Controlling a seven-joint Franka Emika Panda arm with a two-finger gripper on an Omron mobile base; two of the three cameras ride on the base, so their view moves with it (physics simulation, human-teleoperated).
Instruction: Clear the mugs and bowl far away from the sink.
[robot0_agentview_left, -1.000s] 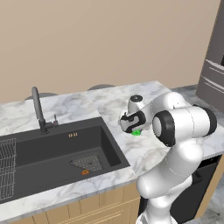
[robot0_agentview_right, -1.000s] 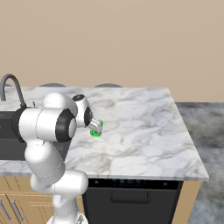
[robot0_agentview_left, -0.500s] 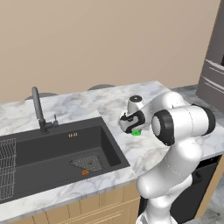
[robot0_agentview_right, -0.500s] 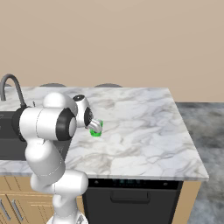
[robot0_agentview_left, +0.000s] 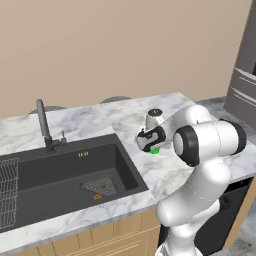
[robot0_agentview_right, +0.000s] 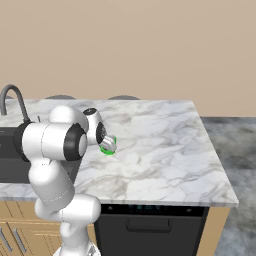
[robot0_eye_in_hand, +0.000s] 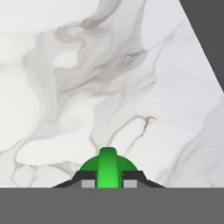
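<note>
My claw (robot0_eye_in_hand: 108, 181) is pinched onto the green mug (robot0_eye_in_hand: 107, 168): in the hand view my two dark tips sit tight against either side of its bright wall, with the handle rising between them. I take it there because a thin wall or handle gives narrow jaws something firm to bite.

The mug stands on the marble worktop (robot0_agentview_right: 165, 145), just beside the right rim of the sink (robot0_agentview_left: 65, 175), low under my wrist. From the left base view, only a sliver of the green mug (robot0_agentview_left: 155, 150) peeks out below my hand; from the right base view, the green mug (robot0_agentview_right: 107, 146) shows beside my forearm.

It looks to me like the mug has not yet left the surface. Beyond it, away from the sink, the worktop runs broad, which is where I judge this mug should go.
</note>
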